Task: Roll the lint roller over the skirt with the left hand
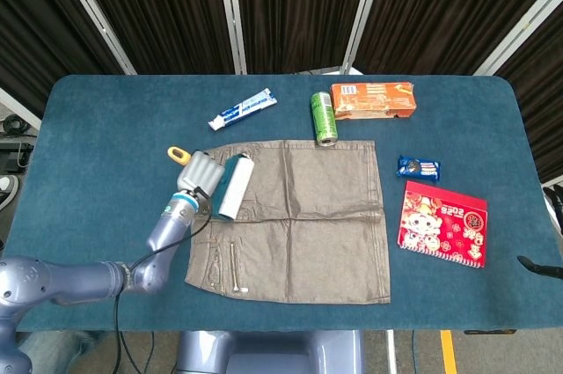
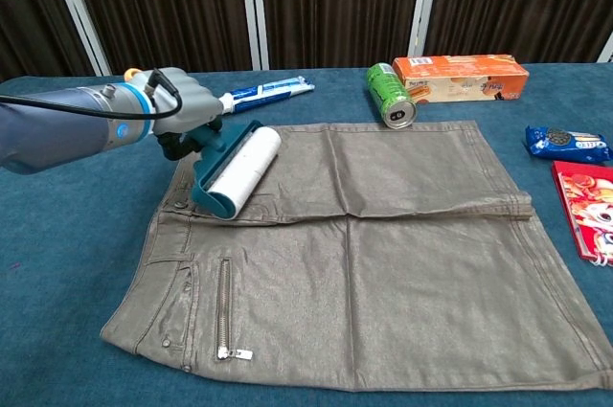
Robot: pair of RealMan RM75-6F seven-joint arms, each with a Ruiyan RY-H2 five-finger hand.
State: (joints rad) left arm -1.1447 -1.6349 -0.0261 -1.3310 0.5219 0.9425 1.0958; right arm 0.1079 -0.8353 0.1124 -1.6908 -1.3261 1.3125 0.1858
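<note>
Lint roller (image 2: 239, 170) on skirt (image 2: 383, 254), left hand (image 2: 182, 110) gripping

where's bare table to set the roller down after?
Widest bare cloth: left of the skirt, out to the table edge, beyond the left hand holding the lint roller. Also the far-left corner behind the toothpaste. Crowded: can and orange box behind the skirt; cookie pack and red calendar on the right.
</note>
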